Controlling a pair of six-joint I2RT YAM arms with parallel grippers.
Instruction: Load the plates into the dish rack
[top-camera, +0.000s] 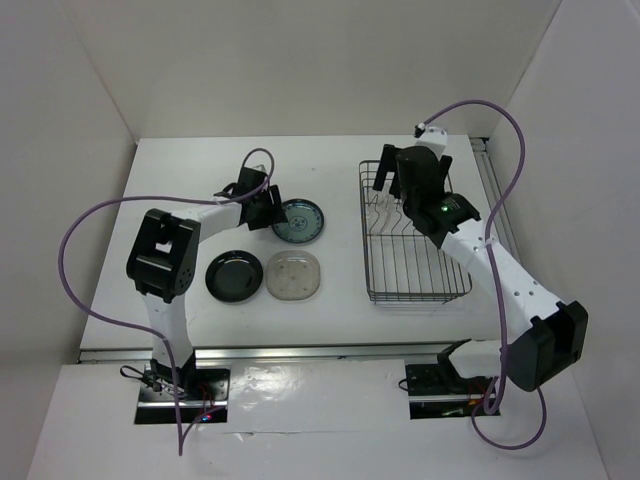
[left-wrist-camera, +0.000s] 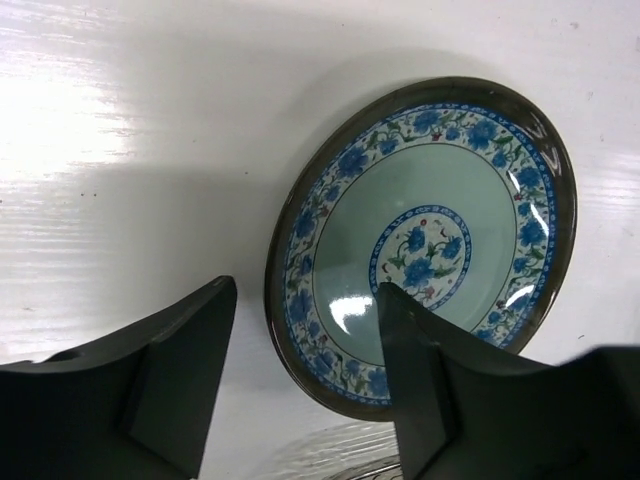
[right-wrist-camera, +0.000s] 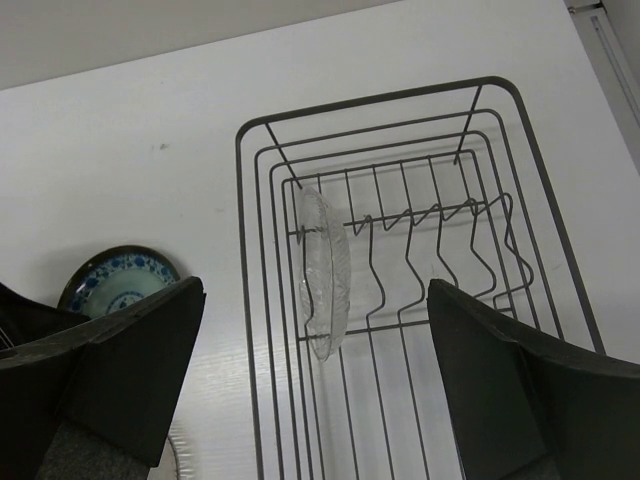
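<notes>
The blue-green patterned plate (top-camera: 298, 220) (left-wrist-camera: 425, 245) lies flat on the table. My left gripper (top-camera: 272, 210) (left-wrist-camera: 305, 340) is open and straddles the plate's near-left rim, one finger (left-wrist-camera: 425, 390) over the bowl and the other (left-wrist-camera: 185, 380) outside it. A glossy black plate (top-camera: 234, 275) and a translucent rounded-square plate (top-camera: 294, 274) lie side by side nearer the arms. The dish rack (top-camera: 415, 290) (right-wrist-camera: 500, 90) stands at the right. A clear plate (right-wrist-camera: 325, 270) stands on edge in its left-hand slot. My right gripper (top-camera: 405, 190) (right-wrist-camera: 315, 300) hangs open above the rack, holding nothing.
White walls close in the table at the back and on both sides. A metal rail (top-camera: 495, 195) runs along the table's right edge beside the rack. Purple cables (top-camera: 90, 225) loop from both arms.
</notes>
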